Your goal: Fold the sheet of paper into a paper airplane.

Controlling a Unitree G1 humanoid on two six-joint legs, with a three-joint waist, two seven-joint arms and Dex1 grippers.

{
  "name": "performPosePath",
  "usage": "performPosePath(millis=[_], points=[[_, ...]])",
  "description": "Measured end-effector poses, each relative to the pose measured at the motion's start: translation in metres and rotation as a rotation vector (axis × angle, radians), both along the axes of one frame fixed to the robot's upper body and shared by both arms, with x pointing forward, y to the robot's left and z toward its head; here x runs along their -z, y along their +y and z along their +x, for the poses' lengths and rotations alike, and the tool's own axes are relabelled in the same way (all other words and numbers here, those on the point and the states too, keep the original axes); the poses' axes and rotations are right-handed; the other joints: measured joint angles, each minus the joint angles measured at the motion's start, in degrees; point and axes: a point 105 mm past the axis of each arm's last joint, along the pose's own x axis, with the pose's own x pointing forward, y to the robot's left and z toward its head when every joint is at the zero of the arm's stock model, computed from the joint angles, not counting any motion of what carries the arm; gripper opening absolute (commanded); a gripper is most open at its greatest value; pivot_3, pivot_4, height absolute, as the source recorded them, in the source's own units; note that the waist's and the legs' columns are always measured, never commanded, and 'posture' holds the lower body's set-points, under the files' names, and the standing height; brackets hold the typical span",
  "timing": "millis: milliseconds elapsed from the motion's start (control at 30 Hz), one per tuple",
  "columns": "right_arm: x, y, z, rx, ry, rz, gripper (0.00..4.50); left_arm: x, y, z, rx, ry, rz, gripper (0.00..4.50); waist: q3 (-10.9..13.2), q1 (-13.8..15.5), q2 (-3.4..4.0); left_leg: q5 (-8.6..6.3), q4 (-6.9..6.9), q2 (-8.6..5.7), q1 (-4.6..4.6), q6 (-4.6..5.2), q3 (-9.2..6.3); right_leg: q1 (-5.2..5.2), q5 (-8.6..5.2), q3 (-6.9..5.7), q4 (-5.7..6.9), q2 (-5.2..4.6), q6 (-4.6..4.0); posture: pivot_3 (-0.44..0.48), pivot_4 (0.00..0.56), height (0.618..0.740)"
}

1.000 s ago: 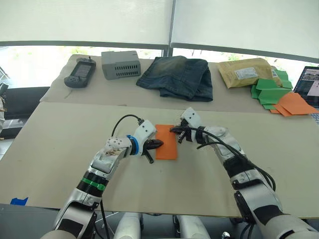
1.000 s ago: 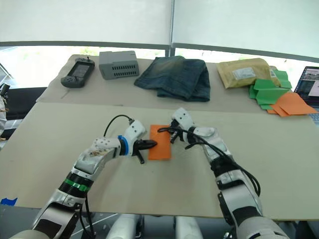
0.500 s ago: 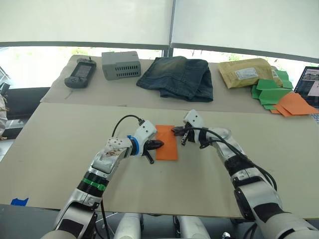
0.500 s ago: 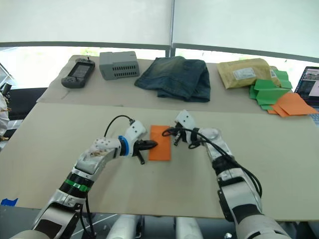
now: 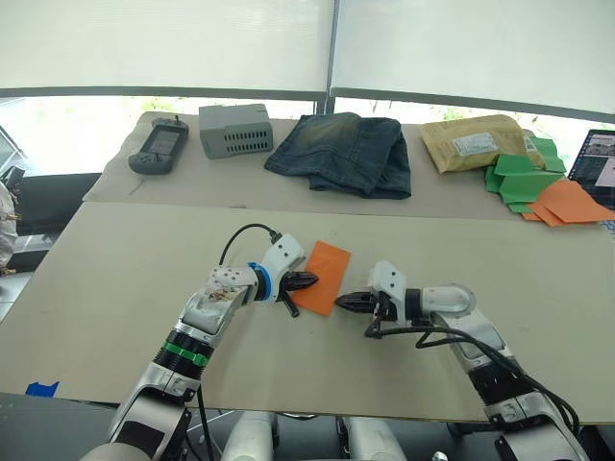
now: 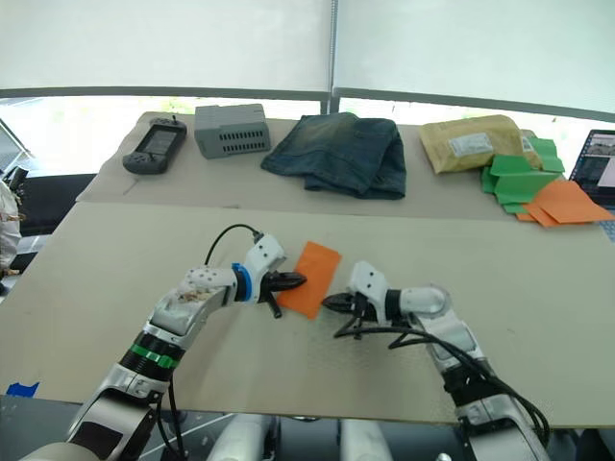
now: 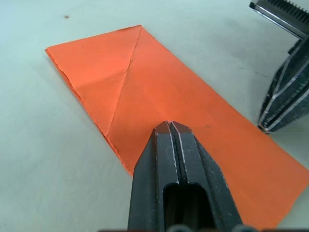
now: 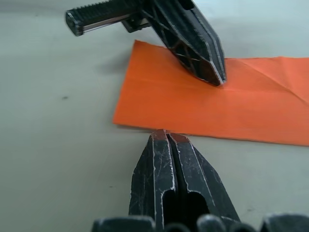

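Observation:
The sheet of paper (image 5: 323, 274) is a bright orange folded strip with diagonal creases, lying askew on the near table. My left gripper (image 5: 307, 280) is shut, and its tip (image 7: 169, 125) presses down on the paper's left part without pinching it. My right gripper (image 5: 342, 303) is also shut, low over the table, with its tip (image 8: 165, 133) right at the paper's near long edge. The right wrist view shows the left gripper (image 8: 212, 77) resting on the orange paper (image 8: 251, 106).
On the far table lie a dark handheld device (image 5: 159, 146), a grey box (image 5: 235, 130), folded jeans (image 5: 341, 152), a tan padded envelope (image 5: 476, 140), green paper shapes (image 5: 519, 175) and loose orange sheets (image 5: 567, 200). A laptop (image 5: 596, 156) sits at the right edge.
My right gripper left the paper's far end and came down to its near edge. The paper turned from straight to slanted under the left gripper, which stayed put.

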Motion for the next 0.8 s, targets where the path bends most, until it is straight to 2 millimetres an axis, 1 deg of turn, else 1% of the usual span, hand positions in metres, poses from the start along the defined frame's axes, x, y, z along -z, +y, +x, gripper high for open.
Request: performPosePath(millis=[233, 367, 400, 500, 567, 600, 667, 733, 800], points=[[-0.004, 0.011, -0.001, 0.007, -0.004, -0.038, 0.04, 0.0, -0.001, -0.001, 0.0, 0.002, -0.004, 0.0, 0.0, 0.0, -0.01, 0.0, 0.0, 0.02, 0.0, 0.0, 0.0, -0.05, -0.01, 0.0, 0.04, 0.04, -0.02, 0.0, 0.15, 0.728], [-0.012, 0.006, 0.005, 0.004, 0.006, -0.076, 0.04, 0.0, -0.004, -0.001, 0.006, 0.0, -0.009, 0.0, 0.0, 0.0, -0.02, 0.0, 0.01, 0.01, -0.07, 0.0, 0.0, -0.12, -0.01, 0.0, 0.03, 0.03, -0.02, 0.0, 0.15, 0.728], [-0.015, 0.003, 0.009, 0.013, -0.003, -0.088, 0.04, 0.0, -0.004, -0.002, 0.008, 0.0, -0.011, 0.0, 0.0, 0.0, -0.02, 0.0, 0.02, -0.01, -0.12, 0.0, 0.01, -0.16, 0.0, 0.01, 0.03, 0.01, -0.02, 0.0, 0.15, 0.728], [-0.036, -0.014, 0.033, 0.08, -0.055, -0.104, 0.04, 0.0, -0.004, -0.002, 0.009, 0.0, -0.012, 0.0, 0.0, 0.0, -0.03, 0.0, 0.0, 0.0, -0.14, 0.0, 0.02, -0.16, 0.0, 0.01, -0.01, 0.01, -0.03, 0.0, 0.15, 0.728], [-0.042, -0.015, 0.041, 0.098, -0.07, -0.097, 0.04, 0.0, -0.004, -0.003, 0.01, 0.0, -0.012, 0.0, 0.0, 0.1, -0.03, 0.0, -0.03, 0.01, -0.12, 0.01, 0.01, -0.16, 0.0, -0.01, -0.01, 0.03, -0.04, 0.0, 0.15, 0.728], [-0.04, -0.012, 0.044, 0.101, -0.063, -0.087, 0.04, 0.0, -0.004, -0.003, 0.01, 0.0, -0.012, 0.0, 0.0, 0.1, -0.03, 0.0, -0.04, 0.02, -0.12, 0.01, -0.01, -0.15, -0.01, -0.02, 0.0, 0.04, -0.05, 0.0, 0.15, 0.728], [-0.027, -0.003, 0.045, 0.095, -0.032, -0.075, 0.04, 0.0, -0.004, -0.003, 0.01, -0.001, -0.013, 0.0, 0.0, 0.1, -0.03, 0.0, -0.04, 0.01, -0.13, 0.01, 0.0, -0.17, 0.0, -0.01, 0.01, 0.04, -0.06, 0.0, 0.15, 0.728], [-0.019, 0.001, 0.045, 0.089, -0.017, -0.074, 0.04, 0.0, -0.005, -0.003, 0.009, 0.0, -0.014, 0.0, 0.0, 0.1, -0.03, 0.0, -0.02, -0.01, -0.14, 0.01, 0.02, -0.16, 0.0, 0.0, 0.0, 0.01, -0.04, 0.0, 0.15, 0.728], [-0.018, 0.005, 0.049, 0.089, -0.03, -0.074, 0.04, 0.0, -0.005, -0.002, 0.006, 0.001, -0.014, 0.0, 0.0, 0.0, -0.02, 0.0, 0.0, -0.02, -0.12, 0.01, 0.04, -0.12, 0.02, 0.04, 0.0, 0.0, -0.01, 0.0, 0.15, 0.728]])
